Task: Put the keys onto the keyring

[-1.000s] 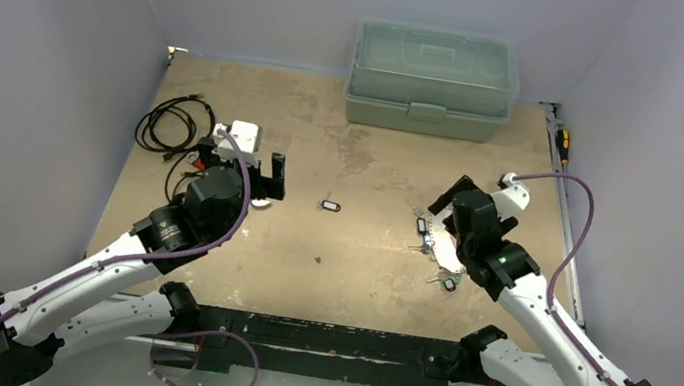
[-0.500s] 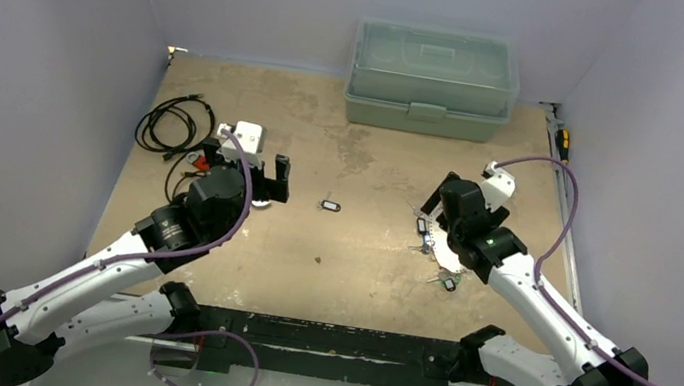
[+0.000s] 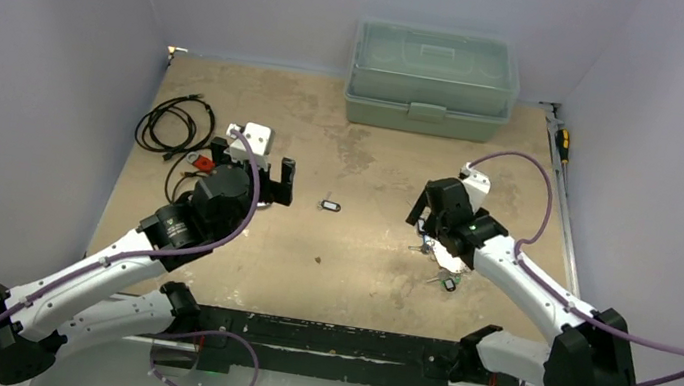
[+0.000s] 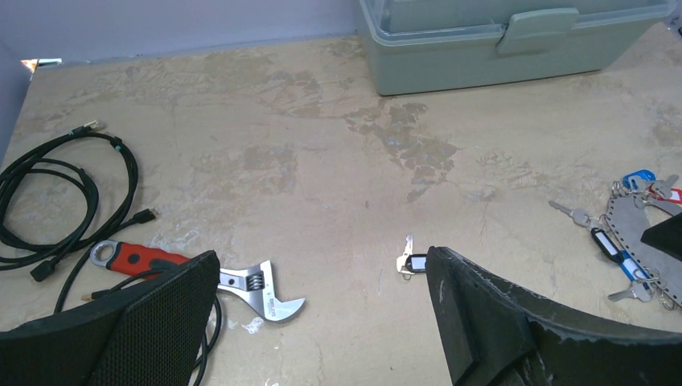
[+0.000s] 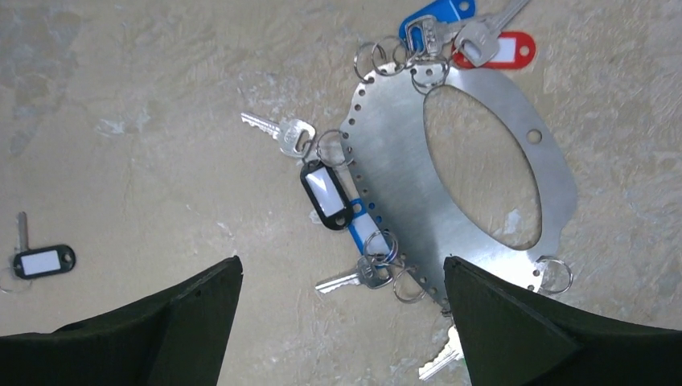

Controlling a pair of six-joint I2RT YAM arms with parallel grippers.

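The keyring point(image 5: 398, 173) is a flat silvery oval plate with small holes round its rim, lying on the table at the right. Several keys hang from it on small rings: one with a black tag point(image 5: 326, 193), one with a blue tag point(image 5: 438, 16), one with a red tag point(image 5: 503, 50). A loose key with a dark tag point(image 3: 329, 205) lies alone mid-table; it also shows in the left wrist view point(image 4: 411, 261). My right gripper point(image 5: 342, 273) is open above the keyring's left rim. My left gripper point(image 4: 322, 265) is open and empty, left of the loose key.
A red-handled wrench point(image 4: 241, 281) and a coiled black cable point(image 4: 64, 193) lie at the left. A green toolbox point(image 3: 432, 83) stands at the back. A white block point(image 3: 253, 135) is part of my left gripper. A screwdriver point(image 3: 562, 143) lies along the right edge.
My right gripper has swung left and down, over the keyring's left side. My left gripper has edged slightly right and back. The keys and keyring have not moved.
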